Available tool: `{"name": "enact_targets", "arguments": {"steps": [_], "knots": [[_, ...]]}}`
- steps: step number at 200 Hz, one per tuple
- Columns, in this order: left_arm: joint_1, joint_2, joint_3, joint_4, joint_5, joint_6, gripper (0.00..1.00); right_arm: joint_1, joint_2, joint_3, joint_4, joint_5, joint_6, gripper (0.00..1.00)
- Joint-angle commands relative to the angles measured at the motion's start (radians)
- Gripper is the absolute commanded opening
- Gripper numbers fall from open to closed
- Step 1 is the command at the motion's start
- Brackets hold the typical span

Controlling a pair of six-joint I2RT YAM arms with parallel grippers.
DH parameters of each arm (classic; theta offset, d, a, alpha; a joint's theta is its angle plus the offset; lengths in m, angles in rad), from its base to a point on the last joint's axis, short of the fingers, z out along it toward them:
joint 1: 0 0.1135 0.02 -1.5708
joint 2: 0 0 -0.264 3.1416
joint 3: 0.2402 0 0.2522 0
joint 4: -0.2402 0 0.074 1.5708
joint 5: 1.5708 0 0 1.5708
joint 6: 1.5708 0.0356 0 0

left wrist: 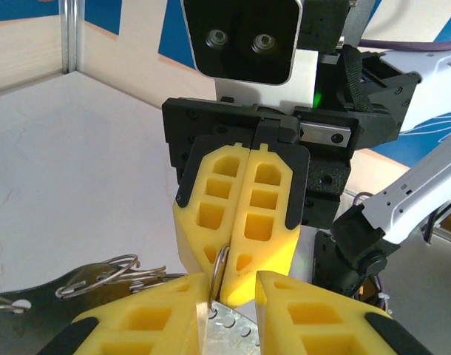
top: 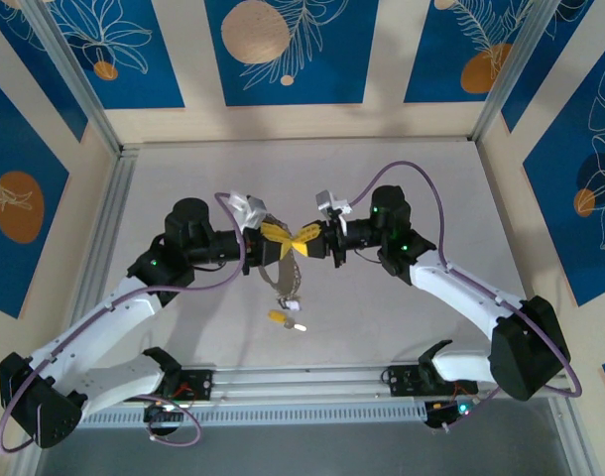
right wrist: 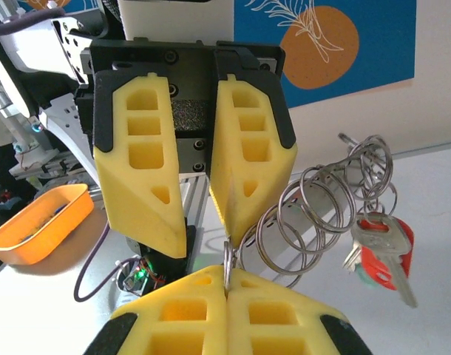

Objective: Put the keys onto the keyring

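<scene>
Pale desk (top: 183, 327) w/ both arms reaching in from the near edge, meeting tip to tip above its middle. An orange tray (right wrist: 37, 218) sits off to one side in the right wrist view. Left gripper (right wrist: 199, 233) faces the right gripper (left wrist: 227, 277). Left fingers (right wrist: 140, 177) stand partly apart, and in the left wrist view a flat key (left wrist: 227, 325), silver w/ small dimples, spans the gap between them, apparently pinched. Right fingers (right wrist: 270, 318) are pressed together on the thin grey wire of the keyring (right wrist: 227, 260), which rises from between them just beside the left fingertips. The keyring is held in the air btwn the two grippers, not on the desk. A run of small split rings (right wrist: 307, 222) hangs beside the wire. Below them is a silver key w/ a red tag (right wrist: 384, 255), plus a bit of teal behind it. From above, this bunch (top: 288, 283) dangles under the grippers. Two loose keys lie on the desk just below it: one yellow-tagged (top: 278, 317), one white-tagged (top: 296, 325), close together.
</scene>
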Motion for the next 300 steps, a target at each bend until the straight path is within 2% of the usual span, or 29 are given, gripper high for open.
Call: {"name": "enact_targets", "arguments": {"steps": [1, 55, 76, 134, 165, 206, 273, 300], "knots": [[-0.032, 0.013, 0.026, -0.027, -0.021, 0.051, 0.24, 0.044, -0.031, 0.058, 0.004, -0.027, -0.045, 0.0], [-0.07, 0.024, 0.027, -0.044, -0.029, 0.079, 0.11, 0.045, -0.046, 0.051, 0.011, -0.034, -0.051, 0.0], [-0.08, 0.024, 0.026, -0.031, -0.013, 0.078, 0.09, 0.047, -0.05, 0.049, 0.014, -0.039, -0.053, 0.0], [-0.098, 0.023, 0.029, -0.03, -0.003, 0.094, 0.12, 0.045, -0.067, 0.051, -0.044, -0.021, -0.096, 0.0], [-0.107, 0.03, 0.041, -0.065, 0.008, 0.114, 0.19, 0.043, -0.07, 0.057, -0.059, -0.018, -0.107, 0.0], [-0.119, 0.04, 0.052, -0.099, 0.003, 0.138, 0.18, 0.043, -0.07, 0.061, -0.061, -0.022, -0.11, 0.0], [-0.134, 0.042, 0.065, -0.12, 0.006, 0.155, 0.0, 0.044, -0.075, 0.065, -0.08, 0.004, -0.121, 0.0], [-0.136, 0.038, 0.073, -0.133, 0.009, 0.161, 0.0, 0.044, -0.071, 0.069, -0.089, 0.024, -0.12, 0.0]]}}
